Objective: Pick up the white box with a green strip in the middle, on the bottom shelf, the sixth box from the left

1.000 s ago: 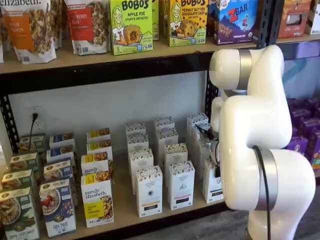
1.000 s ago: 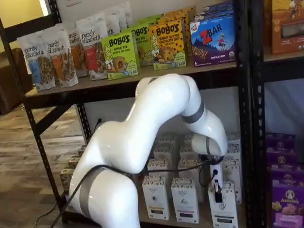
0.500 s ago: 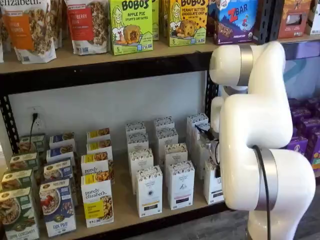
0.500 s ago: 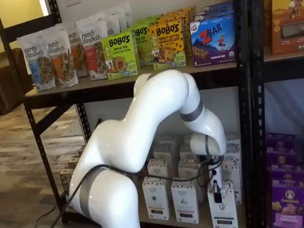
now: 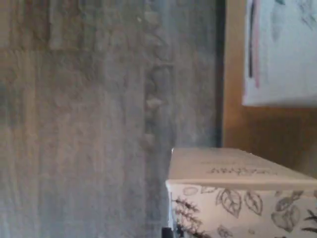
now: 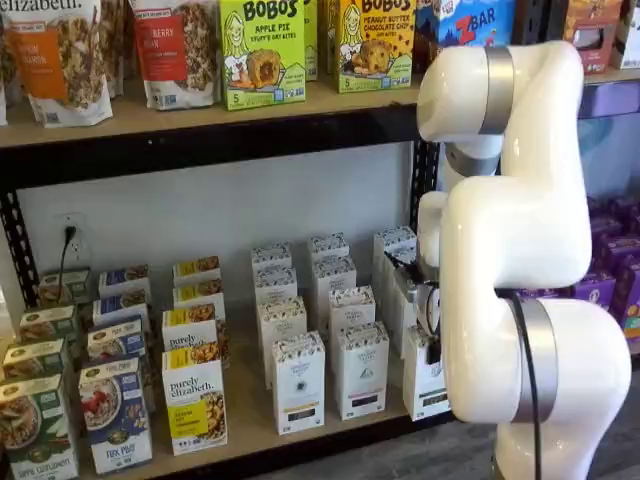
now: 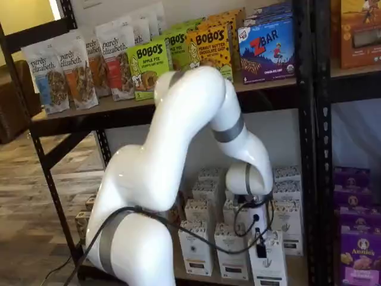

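Bottom shelf [image 6: 255, 425] under upper shelf [image 6: 200, 115]; bags and snack boxes [image 6: 262, 50] stand along upper shelf. On bottom shelf, cartons in rows running front to back: cereal boxes [image 6: 115, 415] far left, granola boxes [image 6: 195, 400] just right of them, then three rows of tall cartons. White box [image 6: 425, 375] at front of rightmost row, arm [image 6: 510, 260] before it. Neighbour carton [image 6: 362, 368] just left. In other shelf view, white box [image 7: 268, 262] frontmost, gripper [image 7: 261, 247] at its top, cable [image 7: 238, 229] beside.
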Available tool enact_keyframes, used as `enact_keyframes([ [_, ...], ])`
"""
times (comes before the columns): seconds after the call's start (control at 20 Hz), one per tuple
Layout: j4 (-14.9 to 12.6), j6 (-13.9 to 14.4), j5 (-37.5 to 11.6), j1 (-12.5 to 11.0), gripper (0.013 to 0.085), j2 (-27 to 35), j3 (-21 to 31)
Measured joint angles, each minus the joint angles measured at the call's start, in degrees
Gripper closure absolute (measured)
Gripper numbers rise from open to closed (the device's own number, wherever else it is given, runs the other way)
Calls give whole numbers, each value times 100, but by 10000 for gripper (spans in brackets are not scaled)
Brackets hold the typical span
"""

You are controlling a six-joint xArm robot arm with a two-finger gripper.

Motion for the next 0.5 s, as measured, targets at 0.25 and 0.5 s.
enact_keyframes([
  [0.25,-421,553,14,149,490,-737,865],
  [0.5,-363,708,274,362,490,-1582,1634],
])
